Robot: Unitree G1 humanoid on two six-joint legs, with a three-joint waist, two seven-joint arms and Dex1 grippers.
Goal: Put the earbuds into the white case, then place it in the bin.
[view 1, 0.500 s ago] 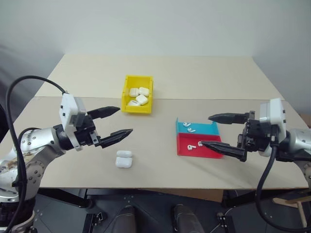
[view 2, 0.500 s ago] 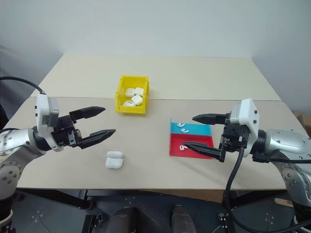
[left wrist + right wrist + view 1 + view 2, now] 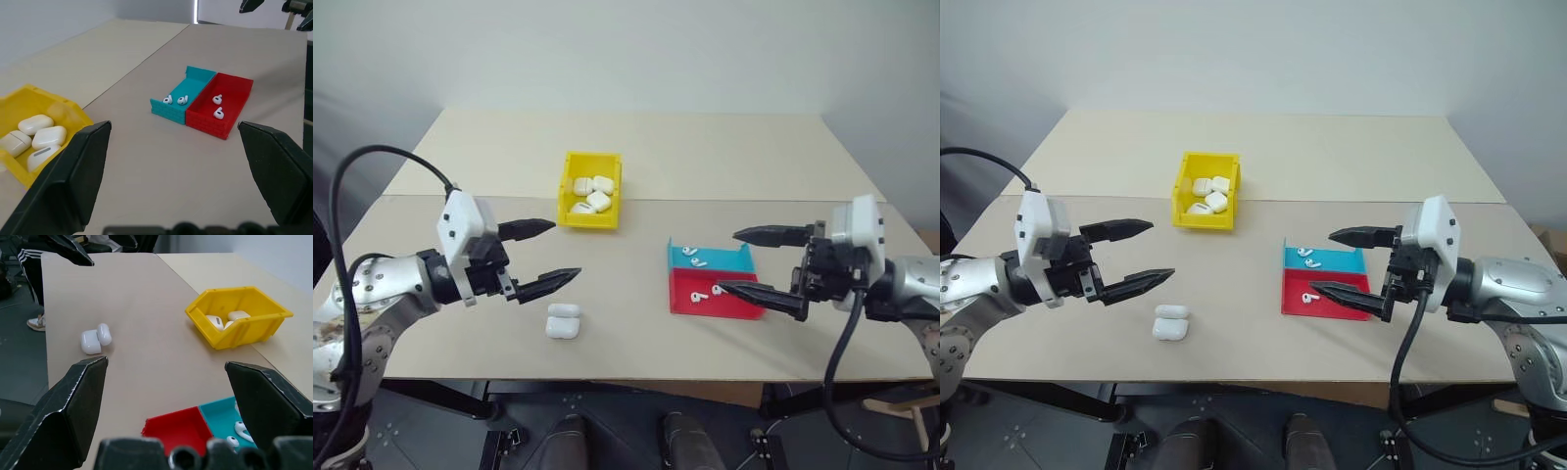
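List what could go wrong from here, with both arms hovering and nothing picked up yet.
1. The earbuds are tiny beside the right gripper with its long open fingers, and lie close to the low walls of the red-and-blue tray, so a pinch may slip or shove the tray.
2. The open white case sits loose on the table near the left gripper; seating a bud could push it away.
3. The yellow bin already holds look-alike cases, crowding the drop.

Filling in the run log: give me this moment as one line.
left hand: open, empty | right hand: open, empty | white case: open on table | earbuds: in tray | bin: holds other cases
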